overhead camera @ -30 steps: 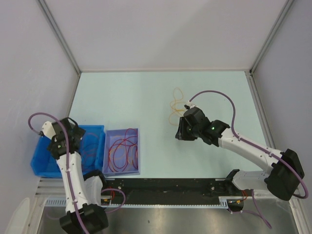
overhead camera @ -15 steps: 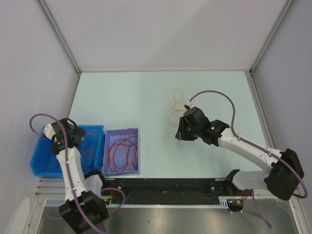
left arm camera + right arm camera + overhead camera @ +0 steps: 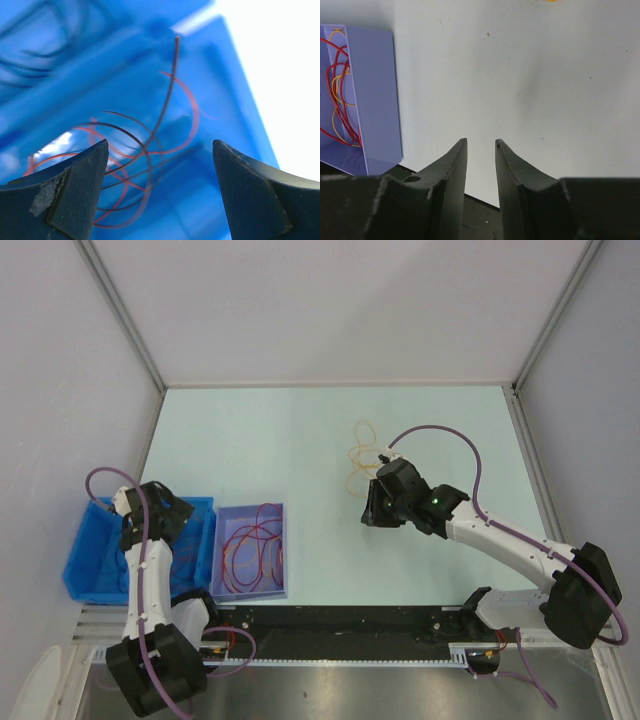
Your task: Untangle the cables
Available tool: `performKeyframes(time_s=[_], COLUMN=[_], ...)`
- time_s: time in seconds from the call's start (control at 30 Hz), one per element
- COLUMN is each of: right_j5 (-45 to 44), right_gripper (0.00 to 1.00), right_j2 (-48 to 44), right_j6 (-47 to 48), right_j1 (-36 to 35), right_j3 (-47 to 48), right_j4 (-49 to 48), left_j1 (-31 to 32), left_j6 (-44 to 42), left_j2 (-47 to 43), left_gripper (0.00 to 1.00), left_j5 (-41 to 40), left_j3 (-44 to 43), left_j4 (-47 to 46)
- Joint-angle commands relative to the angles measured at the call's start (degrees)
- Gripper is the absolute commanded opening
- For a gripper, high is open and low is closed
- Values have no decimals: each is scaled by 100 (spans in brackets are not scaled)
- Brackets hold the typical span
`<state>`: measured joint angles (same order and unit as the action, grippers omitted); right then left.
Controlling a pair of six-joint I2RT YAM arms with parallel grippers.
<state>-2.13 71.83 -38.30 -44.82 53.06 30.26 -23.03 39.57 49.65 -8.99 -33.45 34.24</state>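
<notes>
The left gripper (image 3: 160, 150) stood wide open and empty above coiled red and dark cables (image 3: 135, 165) in the blue bin (image 3: 210, 110). The right gripper (image 3: 481, 142), narrowly parted, held nothing. The orange-yellow tangle (image 3: 357, 455) lay on the table (image 3: 270, 440), long axis near-to-far.

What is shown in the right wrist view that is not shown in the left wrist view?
Only the right wrist view: the lavender bin holding red and yellow cables, the pale table, and the right claw with its fingers narrowly apart. Only the left wrist view: the blue bin holding red and dark cables, and the left claw wide open. Both: thin cable loops lying in a bin, and a claw with nothing between its fingers.
</notes>
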Motion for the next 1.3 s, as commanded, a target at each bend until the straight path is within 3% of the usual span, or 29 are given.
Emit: performKeyframes(time_s=[0.0, 0.43, 0.63, 0.8, 1.27], right_j5=[-42, -59, 55, 406, 732], right_gripper=[34, 33, 34, 35, 36], right_j2=[15, -81, -275, -389, 471], right_j6=[77, 77, 148, 200, 517], right_j1=[43, 87, 254, 684, 1537], right_j3=[187, 187, 196, 196, 793], right_j4=[-64, -47, -222, -406, -793], left_j1=[429, 817, 879, 896, 1388], left_j6=[191, 69, -686, -863, -1478], left_j2=[168, -16, -385, -508, -1097], left_gripper=[90, 92, 100, 100, 100], left_j5=[-129, -191, 3, 117, 1777], left_j3=[5, -188, -810, -1242, -1278], left_j4=[-462, -278, -164, 170, -31])
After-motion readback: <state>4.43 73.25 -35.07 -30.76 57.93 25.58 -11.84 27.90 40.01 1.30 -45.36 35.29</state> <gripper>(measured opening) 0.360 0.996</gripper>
